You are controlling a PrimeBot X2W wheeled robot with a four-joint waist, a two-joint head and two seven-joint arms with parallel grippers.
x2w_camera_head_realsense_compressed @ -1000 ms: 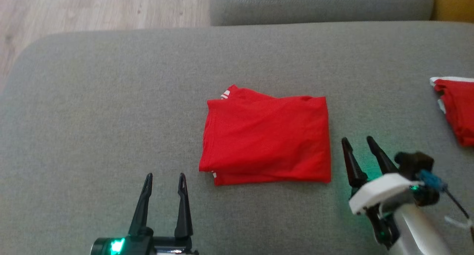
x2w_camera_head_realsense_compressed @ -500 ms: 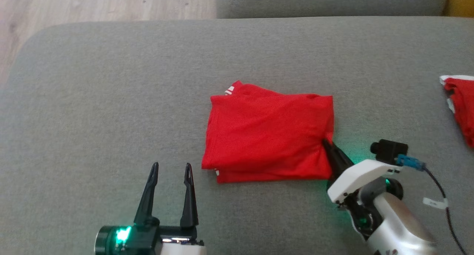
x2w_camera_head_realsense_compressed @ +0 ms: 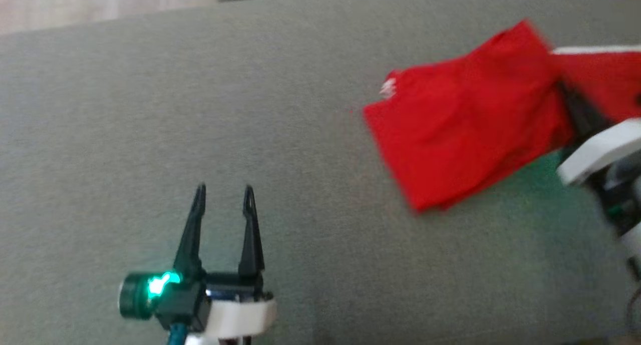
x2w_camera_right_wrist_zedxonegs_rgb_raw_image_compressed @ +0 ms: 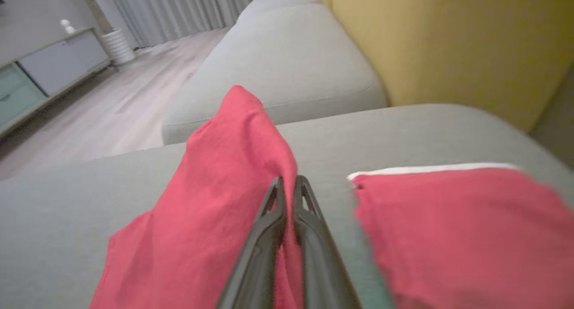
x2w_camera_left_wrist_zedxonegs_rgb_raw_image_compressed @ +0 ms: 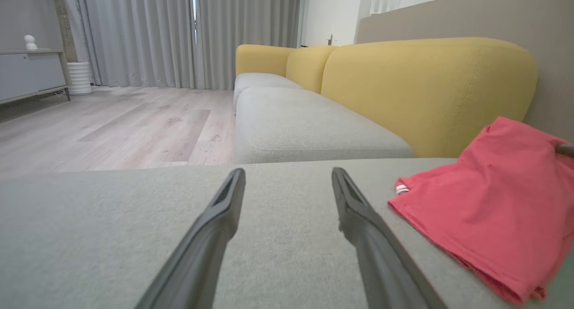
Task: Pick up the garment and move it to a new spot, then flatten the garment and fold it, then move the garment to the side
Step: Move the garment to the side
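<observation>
Two long dark fingers of the left gripper stand wide apart low over the grey seat cushion, holding nothing and touching no cloth. Farther out and to the robot's right, the right gripper has its fingers pressed almost together on the right-hand edge of the red folded garment, with a ridge of cloth bunched up between and above the tips. The garment lies towards the right of the cushion, raised at the pinched edge; in the left wrist view its lower left part looks to rest on the cushion. Its long axis runs from the left corner with the small white trim up to the grip, slanted in the head view, so the free end points to the robot's left and slightly towards it. Just beyond the grip lies a second red garment with a white border, close beside the held one. Behind the cushion rise a yellow backrest, a wooden floor and grey curtains. A second ago the right gripper was spread open beside the garment, which lay flat and square in the middle of the cushion, well apart from the second one. Half a second ago the fingers were closing on its right edge. The head camera has turned since, but the gap between the two garments has truly narrowed. The left gripper is as open as before.
</observation>
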